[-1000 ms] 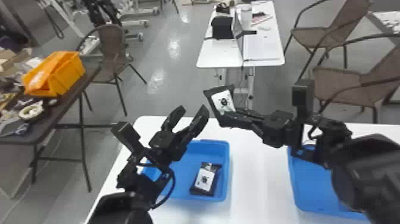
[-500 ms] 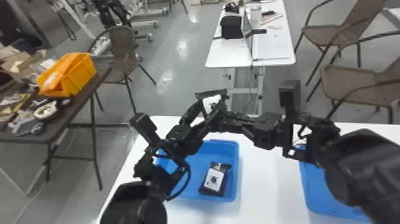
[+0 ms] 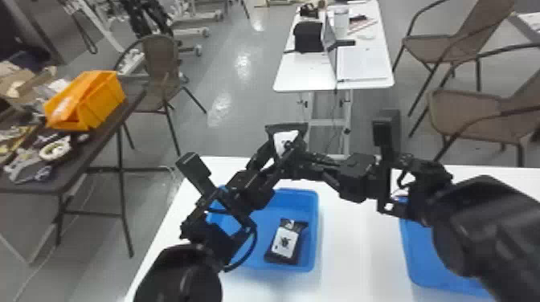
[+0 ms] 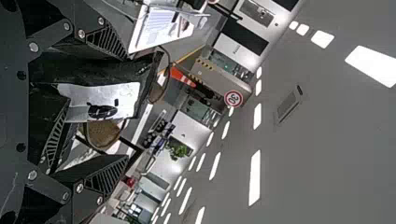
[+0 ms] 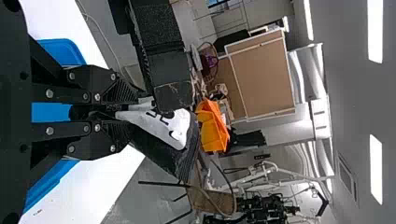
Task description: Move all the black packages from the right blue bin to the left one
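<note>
Right end effector [image 3: 303, 157] pinches a raised package [image 3: 286, 141] between the spread fingers of the left end effector [image 3: 275, 158].
In the right wrist view, the right fingers close on one end of the black package, its white label showing; in the left wrist view, the left fingers stand apart on either side of it, and whether they touch it I cannot tell. Another package [image 3: 284, 243] lies label up in the left bin [image 3: 316, 229]. That bin and the right bin [image 3: 418, 253] stand well apart on the white table [image 3: 353, 257].
</note>
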Controlling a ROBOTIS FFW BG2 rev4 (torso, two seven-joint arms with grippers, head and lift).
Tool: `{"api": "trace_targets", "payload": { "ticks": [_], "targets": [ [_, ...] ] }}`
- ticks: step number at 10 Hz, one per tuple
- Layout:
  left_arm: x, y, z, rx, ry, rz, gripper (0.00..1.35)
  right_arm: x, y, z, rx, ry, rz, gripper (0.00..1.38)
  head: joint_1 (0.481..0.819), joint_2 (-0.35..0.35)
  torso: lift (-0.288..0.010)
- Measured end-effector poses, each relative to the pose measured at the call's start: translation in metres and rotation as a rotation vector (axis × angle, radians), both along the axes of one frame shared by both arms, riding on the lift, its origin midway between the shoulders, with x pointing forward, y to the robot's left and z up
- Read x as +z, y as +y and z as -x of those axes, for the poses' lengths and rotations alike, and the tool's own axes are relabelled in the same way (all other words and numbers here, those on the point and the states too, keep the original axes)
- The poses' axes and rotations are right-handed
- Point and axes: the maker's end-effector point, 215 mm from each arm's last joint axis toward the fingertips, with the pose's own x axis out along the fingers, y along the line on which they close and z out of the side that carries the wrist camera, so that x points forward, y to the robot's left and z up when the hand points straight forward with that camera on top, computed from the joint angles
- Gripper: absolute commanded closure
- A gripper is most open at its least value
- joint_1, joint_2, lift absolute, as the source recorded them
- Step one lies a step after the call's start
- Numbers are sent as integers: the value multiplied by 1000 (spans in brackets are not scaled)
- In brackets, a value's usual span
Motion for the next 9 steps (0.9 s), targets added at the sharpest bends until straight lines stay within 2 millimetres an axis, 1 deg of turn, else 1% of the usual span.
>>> {"api": "trace_targets", "payload": {
  "ticks": [2, 3, 5, 6, 7, 8, 9],
  "targets": [
    [-5, -5, 2, -13, 21, 54, 378, 2, 1, -1, -1, -2, -4, 1033, 695, 219, 0],
    [-9, -2, 2, -6, 27, 63, 378, 4, 2, -1, 0, -7, -8, 1033, 695, 220, 0],
    [-17, 17, 1, 34, 33, 56, 384, 9, 4, -1, 2, -15, -13, 1033, 695, 241, 0],
    [-16, 19, 1, 37, 35, 84, 524, 9, 3, -1, 1, -15, -13, 1033, 695, 245, 0],
    [-11, 15, 0, 28, 30, 107, 1151, 8, 3, -1, 0, -12, -13, 1033, 695, 243, 0],
    [-7, 12, -1, 26, 20, 107, 1193, 6, 3, -1, -1, -9, -13, 1033, 695, 237, 0],
    [1, 16, -3, 52, -7, 104, 1214, 5, 2, -1, -3, -6, -13, 1033, 695, 238, 0]
  ]
}}
